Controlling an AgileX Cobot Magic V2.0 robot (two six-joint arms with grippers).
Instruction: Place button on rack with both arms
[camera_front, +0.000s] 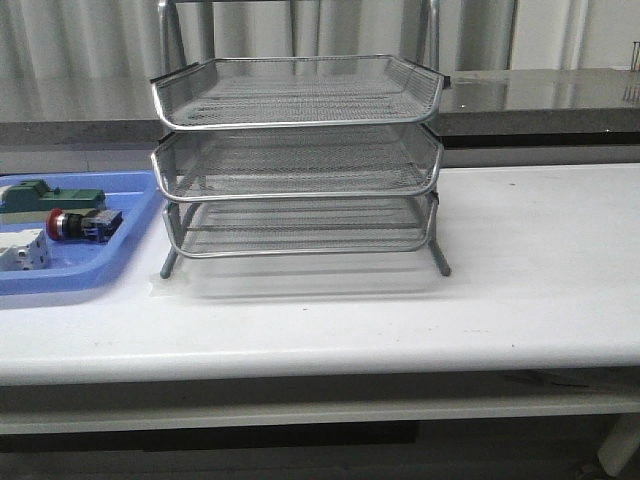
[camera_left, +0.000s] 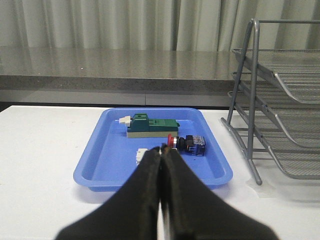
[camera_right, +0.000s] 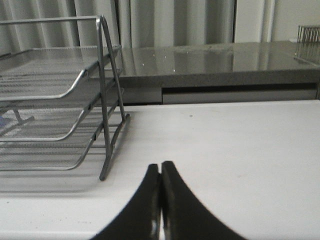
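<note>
While the front view lacks grippers, left gripper (camera_left: 161, 155) appears closed.

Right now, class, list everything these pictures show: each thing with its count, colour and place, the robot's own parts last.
rack: one, silver wire mesh, three tiers, centre of the table.
tray: one, blue, left of the rack.
button: one, red cap, in the tray.
green block: one, in the tray behind the button.
white block: one, in the tray's near part.
table: one, white.
left tool: one, black, shut, empty.
right tool: one, black, shut, empty.
</note>
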